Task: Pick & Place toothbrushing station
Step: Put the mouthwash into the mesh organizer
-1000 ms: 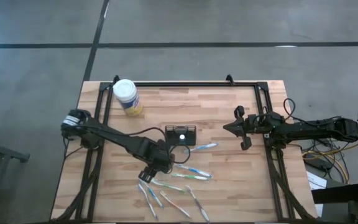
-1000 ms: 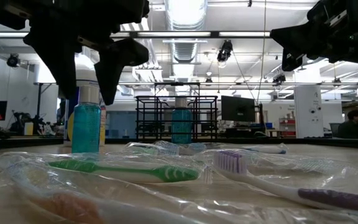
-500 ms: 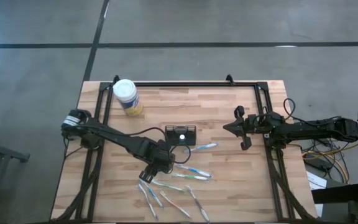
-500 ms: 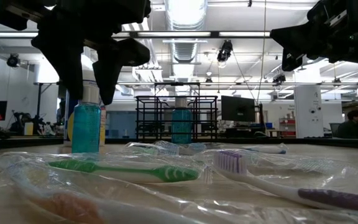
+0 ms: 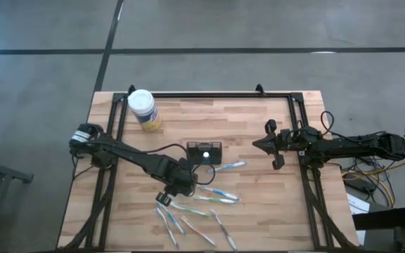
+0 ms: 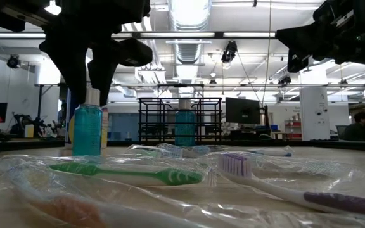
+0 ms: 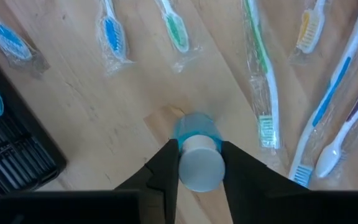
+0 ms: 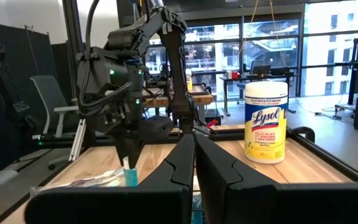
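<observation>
The left gripper [image 7: 199, 163] stands over a small blue bottle [image 7: 196, 132] with a pale cap, a finger [image 7: 165, 168] on either side of the cap and close against it; whether they press it I cannot tell. The bottle stands upright on the wooden table [image 5: 259, 133], in front and well to the left of the black mesh caddy [image 5: 204, 152] near the table's middle. Wrapped toothbrushes [image 5: 215, 197] lie scattered beside and in front of the bottle, one orange [image 6: 128, 173] nearest the low camera. A Lysol tub [image 5: 143, 109] stands at the far left corner. The right gripper [image 5: 267, 143] hangs above the table's right side, well apart, its fingers [image 8: 179, 163] pressed together and holding nothing.
</observation>
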### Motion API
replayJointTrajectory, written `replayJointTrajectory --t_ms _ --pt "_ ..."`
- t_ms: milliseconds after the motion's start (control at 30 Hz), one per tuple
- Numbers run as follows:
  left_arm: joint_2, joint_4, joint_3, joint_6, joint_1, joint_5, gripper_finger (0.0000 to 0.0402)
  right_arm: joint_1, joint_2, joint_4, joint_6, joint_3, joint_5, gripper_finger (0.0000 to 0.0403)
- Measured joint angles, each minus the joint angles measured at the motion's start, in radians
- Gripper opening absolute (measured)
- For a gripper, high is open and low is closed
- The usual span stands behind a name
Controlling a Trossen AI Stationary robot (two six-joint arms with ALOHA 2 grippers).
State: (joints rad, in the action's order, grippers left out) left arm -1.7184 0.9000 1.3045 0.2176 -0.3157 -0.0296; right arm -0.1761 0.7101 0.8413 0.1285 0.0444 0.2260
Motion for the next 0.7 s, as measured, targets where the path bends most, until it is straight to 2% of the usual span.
replayJointTrajectory --t_ms 300,533,700 --pt "0.029 0.025 -0.001 0.023 -0.003 0.000 0.0097 0.000 0.000 -0.014 0.002 0.000 0.000 0.0013" --pt "0.203 0.035 -0.001 0.055 0.001 -0.017 0.0097 0.000 -0.003 -0.015 0.003 0.000 0.000 0.0013" --pt "0.349 0.034 -0.003 0.017 0.022 -0.048 0.0097 0.000 -0.001 -0.016 0.003 0.000 0.000 0.0013"
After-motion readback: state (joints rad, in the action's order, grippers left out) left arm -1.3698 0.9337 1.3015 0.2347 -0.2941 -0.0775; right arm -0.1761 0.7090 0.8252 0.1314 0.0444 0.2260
